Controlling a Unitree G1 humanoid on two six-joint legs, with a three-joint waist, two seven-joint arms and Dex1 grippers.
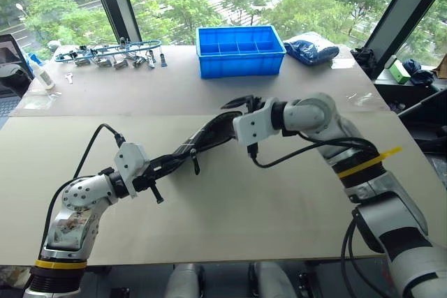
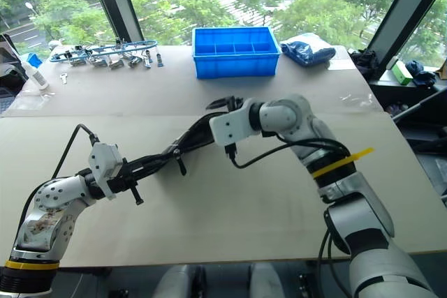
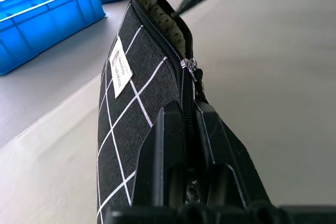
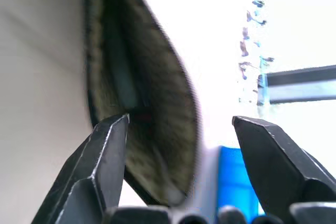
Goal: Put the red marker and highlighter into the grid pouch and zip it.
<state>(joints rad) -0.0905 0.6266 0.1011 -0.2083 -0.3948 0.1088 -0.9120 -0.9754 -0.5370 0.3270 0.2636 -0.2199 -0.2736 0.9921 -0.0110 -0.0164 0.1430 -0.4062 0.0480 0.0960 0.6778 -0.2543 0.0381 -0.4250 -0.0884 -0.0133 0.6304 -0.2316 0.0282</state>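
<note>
Left claw (image 3: 191, 145) clenched on grid pouch (image 3: 136, 98), holding it above the bench (image 1: 279, 200). Right claw (image 4: 178, 129) spread wide at the pouch's open mouth, gripping nothing.

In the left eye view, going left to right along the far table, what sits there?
White bottle → blue rack of metal parts → blue compartment bin → blue plastic bag.
</note>
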